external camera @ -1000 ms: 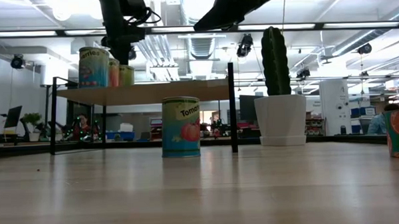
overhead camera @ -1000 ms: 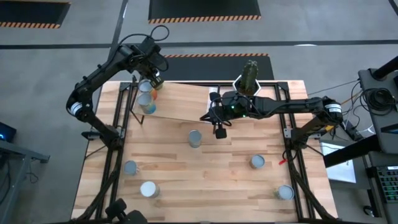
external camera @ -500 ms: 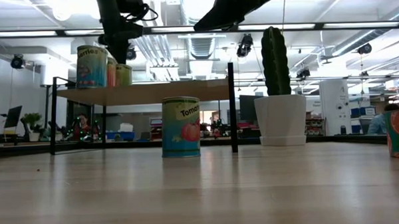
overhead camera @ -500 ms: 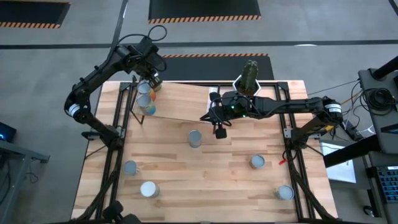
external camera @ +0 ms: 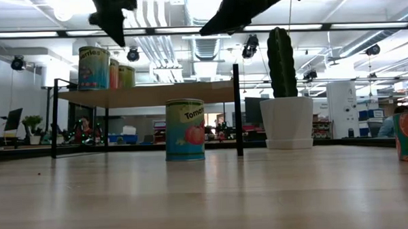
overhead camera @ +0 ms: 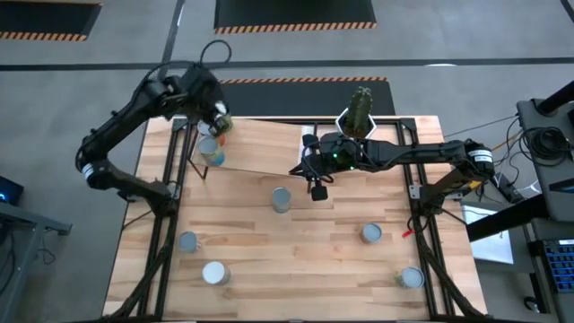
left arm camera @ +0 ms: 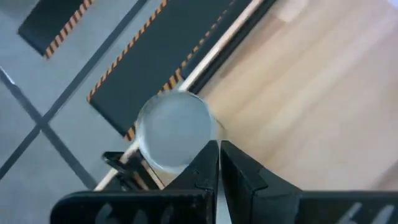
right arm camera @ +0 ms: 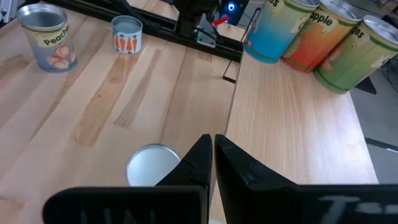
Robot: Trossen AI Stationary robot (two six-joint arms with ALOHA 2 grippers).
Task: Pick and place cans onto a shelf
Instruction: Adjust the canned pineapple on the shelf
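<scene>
The table of wood planks carries the shelf, a pale panel raised on dark legs over its far left part. Three cans stand in a row at the shelf's left end: a blue-labelled can, an orange-labelled can and a green-labelled can, each just beside the next. A white cactus pot stands at the table's far edge, right of the shelf. On the table itself, a tomato can stands in front of the shelf near the middle; four more cans lie well apart nearer the front, two at the left and two at the right. The left gripper hangs above the shelf's far left corner, jaws closed to a thin slit and apparently empty. The right gripper hangs beyond the shelf's front edge, beside the tomato can, jaws likewise pressed together and holding nothing.
</scene>
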